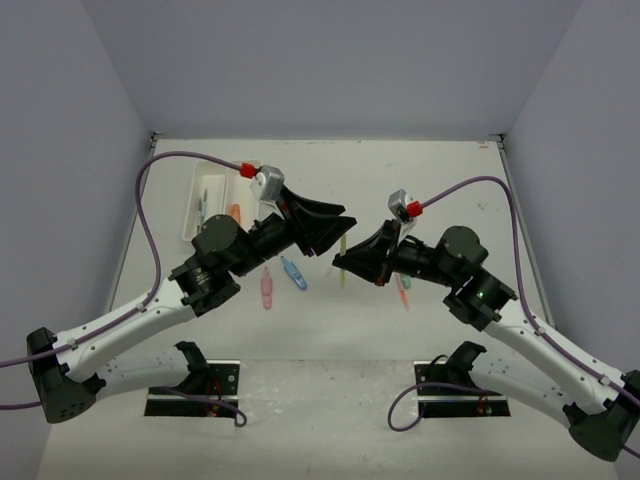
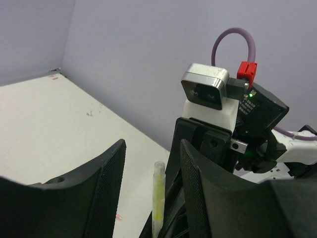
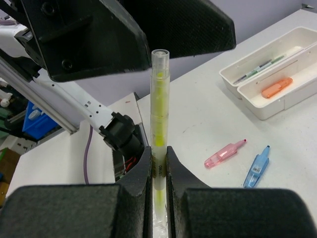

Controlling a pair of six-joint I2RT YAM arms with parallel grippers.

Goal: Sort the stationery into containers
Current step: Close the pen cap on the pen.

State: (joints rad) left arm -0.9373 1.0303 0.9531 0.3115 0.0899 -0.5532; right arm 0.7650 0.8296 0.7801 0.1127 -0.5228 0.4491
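The right end effector (image 3: 158, 154) was closed narrow on the yellow marker (image 3: 158, 111), pinching its lower barrel between both pads. The marker's long axis ran across the fingers, and its clear capped end stood free above the fingertips. That free end pointed into the left end effector (image 2: 151, 151), which was spread wide and held nothing. In the left wrist view the cap rose between its two ribbed pads, a gap showed on either side, and we saw no contact. From above, the two end effectors met nose to nose over the middle of the bench (image 1: 330, 345), with the marker held off its surface.

We judged this a hand-over in progress. It turned on the left pads closing across the marker's axis, on the bare length above the right fingertips. That length looked long, so the left pads had room to close on the barrel.

The containers (image 3: 271, 110) lay at the far left of the bench, behind the left arm and well apart from the right one. The left arm was therefore the nearer carrier. An orange piece (image 3: 277, 88) lay in one tray and thin pens (image 3: 260, 68) in the other. A pink piece (image 3: 225, 153) and a blue piece (image 3: 256, 166) lay unsorted on the bench between the grasp and the trays.
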